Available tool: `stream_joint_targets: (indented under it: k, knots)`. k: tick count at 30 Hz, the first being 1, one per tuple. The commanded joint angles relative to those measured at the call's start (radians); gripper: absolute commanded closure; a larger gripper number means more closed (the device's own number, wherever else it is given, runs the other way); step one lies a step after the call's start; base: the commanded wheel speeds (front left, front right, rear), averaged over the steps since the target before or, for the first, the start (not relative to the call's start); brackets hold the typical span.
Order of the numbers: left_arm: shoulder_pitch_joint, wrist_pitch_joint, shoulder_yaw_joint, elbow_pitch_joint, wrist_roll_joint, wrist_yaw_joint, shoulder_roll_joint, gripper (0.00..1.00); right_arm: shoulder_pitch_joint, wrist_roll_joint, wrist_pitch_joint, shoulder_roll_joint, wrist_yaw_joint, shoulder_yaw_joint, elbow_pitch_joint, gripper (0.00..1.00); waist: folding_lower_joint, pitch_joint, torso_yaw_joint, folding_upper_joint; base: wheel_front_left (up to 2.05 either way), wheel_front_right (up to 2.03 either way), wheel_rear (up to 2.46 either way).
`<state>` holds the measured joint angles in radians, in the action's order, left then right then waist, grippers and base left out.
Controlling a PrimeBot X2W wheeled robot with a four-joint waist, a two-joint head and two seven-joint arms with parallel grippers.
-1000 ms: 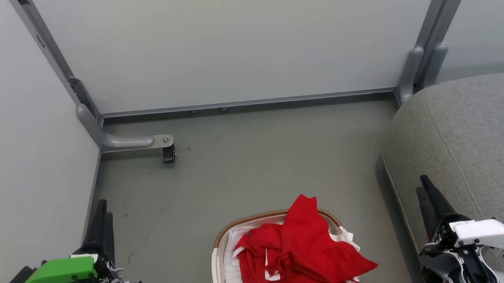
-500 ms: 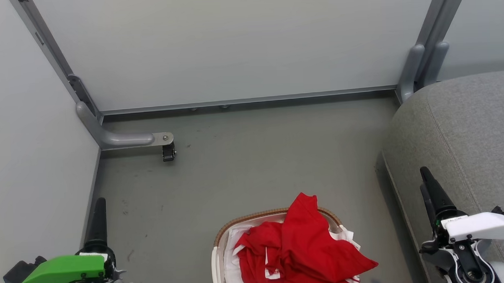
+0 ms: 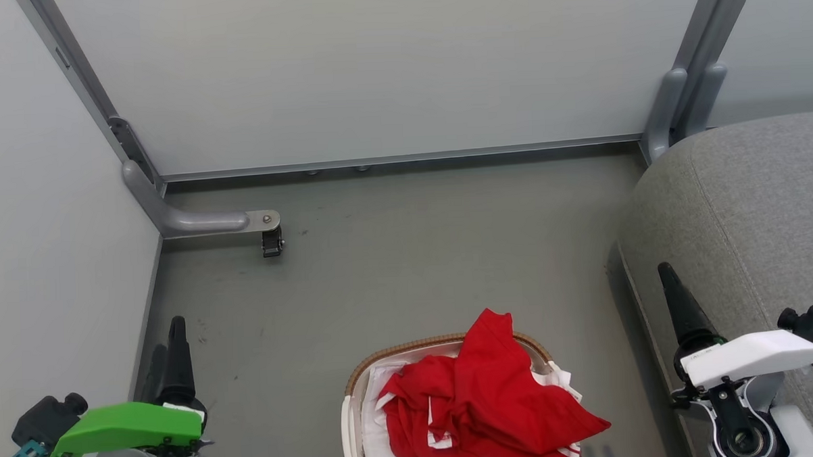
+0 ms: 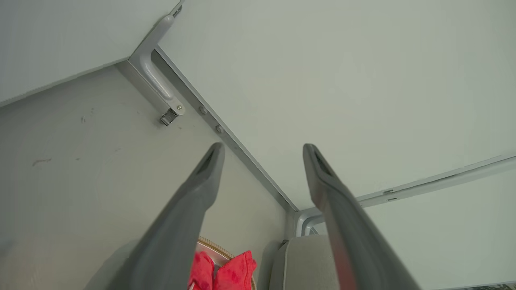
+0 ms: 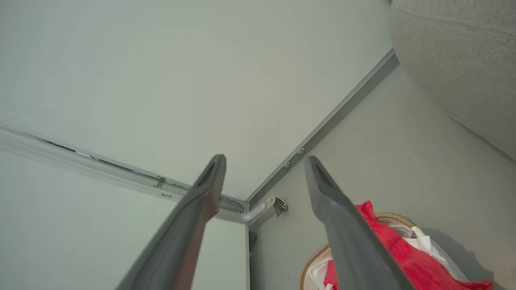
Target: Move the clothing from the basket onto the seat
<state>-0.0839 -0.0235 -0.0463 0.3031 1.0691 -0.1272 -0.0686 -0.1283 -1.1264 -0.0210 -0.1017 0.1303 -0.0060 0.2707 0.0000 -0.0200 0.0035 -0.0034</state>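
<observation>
1. Bright red soft fabric clothing (image 3: pixel 483 402) with white striped trim: heaped in the basket at the lower centre of the head view, one fold raised over the far rim.
2. Oval cream-white perforated plastic basket (image 3: pixel 410 345) with brown woven rim: set on the grey floor (image 3: pixel 414 255); a white liner sheet (image 3: pixel 372 419) is seen under the heap.
3. Large grey fabric-upholstered seat (image 3: pixel 751 210): placed at the right edge, just beside the basket.
4. Left gripper (image 4: pixel 263 146), green-cased, lower left of the head view: two long dark fingers are spread, nothing pinched.
5. Right gripper (image 5: pixel 265 157), white-cased, lower right, before the seat's edge: fingers likewise spread and unladen.
6. Pale wall panels (image 3: pixel 374 74) across the top; a grey metal bracket (image 3: pixel 203 223) with a small black caster (image 3: pixel 272 241) is noted at centre left.
</observation>
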Motion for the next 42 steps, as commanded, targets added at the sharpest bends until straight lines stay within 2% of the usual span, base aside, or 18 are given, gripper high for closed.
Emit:
stream_joint_targets:
  k: [1,12,22,32,42]
  knots:
    - [-0.034,-0.012,0.005,-0.005,-0.050,-0.002,-0.012,0.00,-0.029,0.047,-0.013,-0.013,0.000,0.007,-0.006,0.00,0.0000,0.000,0.000,0.0008,0.00,0.00,0.00]
    - [-0.028,-0.050,0.050,0.011,-0.245,0.013,-0.030,0.00,-0.033,0.234,-0.051,-0.023,0.000,0.039,0.030,0.00,0.0000,-0.002,-0.001,0.0011,0.00,0.00,0.00]
    - [-0.016,-0.082,0.097,0.003,-0.390,0.048,-0.049,0.00,-0.034,0.376,-0.083,-0.030,0.000,0.068,0.057,0.00,0.0000,-0.001,-0.001,0.0014,0.00,0.00,0.00]
    - [-0.006,-0.110,0.137,-0.008,-0.503,0.078,-0.066,0.00,-0.036,0.497,-0.112,-0.034,0.000,0.082,0.076,0.00,0.0000,-0.003,-0.001,0.0017,0.00,0.00,0.00]
    - [0.010,-0.135,0.159,-0.043,-0.596,0.088,-0.073,0.00,-0.032,0.603,-0.138,-0.035,0.000,0.079,0.092,0.00,0.0000,-0.004,0.000,0.0020,0.00,0.00,0.00]
